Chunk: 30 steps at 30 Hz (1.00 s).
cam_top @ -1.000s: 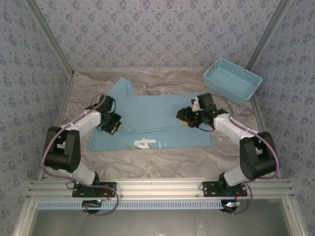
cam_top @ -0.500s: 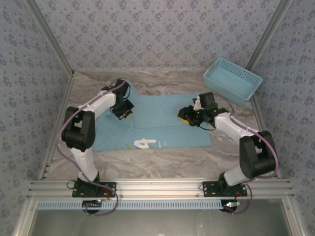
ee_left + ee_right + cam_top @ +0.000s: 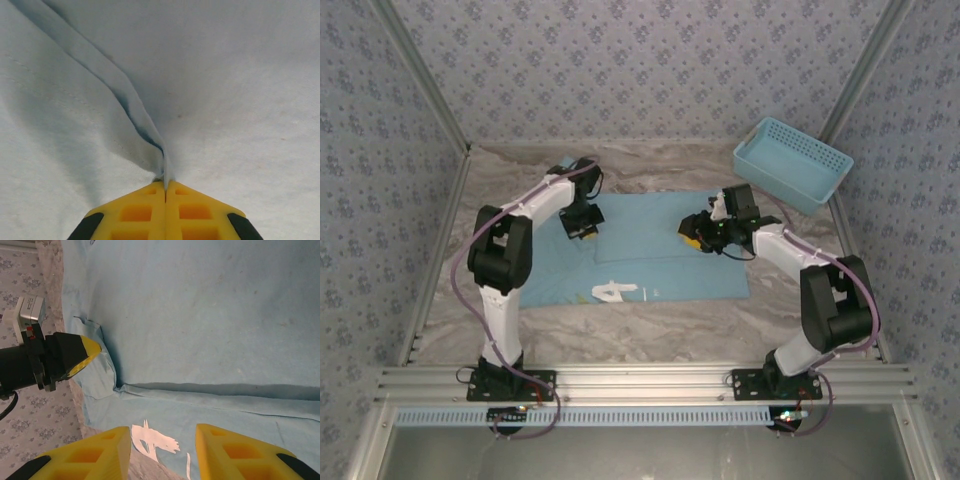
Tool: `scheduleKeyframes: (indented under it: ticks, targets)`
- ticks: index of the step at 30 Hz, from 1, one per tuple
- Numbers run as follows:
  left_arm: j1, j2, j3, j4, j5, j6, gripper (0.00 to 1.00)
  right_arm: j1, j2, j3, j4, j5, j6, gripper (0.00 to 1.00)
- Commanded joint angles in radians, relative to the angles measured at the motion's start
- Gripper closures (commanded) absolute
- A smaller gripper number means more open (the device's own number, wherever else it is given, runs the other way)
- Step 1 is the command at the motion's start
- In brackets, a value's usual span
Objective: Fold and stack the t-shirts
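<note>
A light sky-blue t-shirt (image 3: 650, 255) lies spread on the marble table, its white lettering (image 3: 613, 291) near the front edge. My left gripper (image 3: 583, 228) sits over the shirt's back-left part. In the left wrist view its jaws (image 3: 165, 187) are shut on a raised ridge of the blue cloth (image 3: 225, 75). My right gripper (image 3: 692, 235) hovers over the shirt's right half. Its fingers (image 3: 161, 430) stand open with nothing between them, above the cloth (image 3: 200, 315) and the lettering (image 3: 152, 440). The left gripper's yellow tip (image 3: 82, 352) shows at the left of the right wrist view.
A rigid light-blue lattice basket (image 3: 792, 163) stands at the back right corner. Bare marble table (image 3: 650, 325) runs in front of the shirt. Patterned walls and metal posts close in the sides and back.
The left arm has swung from the shirt's left edge toward the back and right, dragging a pinched ridge of the cloth with it. The right gripper has barely moved.
</note>
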Motion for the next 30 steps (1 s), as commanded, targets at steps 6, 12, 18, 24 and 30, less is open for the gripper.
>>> scheduleKeyframes:
  ticks: [6,12,18,24,30]
  targets:
    - [0.025,-0.168,-0.016,-0.032,-0.100,-0.007,0.50,-0.048,-0.024,-0.002,-0.072,0.039,-0.002,0.59]
    - [0.116,-0.349,-0.293,0.056,0.037,-0.096,0.65,-0.104,-0.035,-0.045,-0.207,0.168,0.002,0.66]
    - [0.190,-0.360,-0.421,0.227,0.230,-0.148,0.84,-0.109,-0.012,-0.047,-0.182,0.187,-0.005,0.77]
    - [0.192,-0.281,-0.368,0.115,0.177,-0.184,0.88,-0.099,0.007,-0.031,-0.192,0.168,-0.019,0.81]
    - [0.339,-0.345,-0.503,0.084,0.110,-0.188,0.91,-0.145,0.074,0.011,-0.367,0.208,-0.079,0.82]
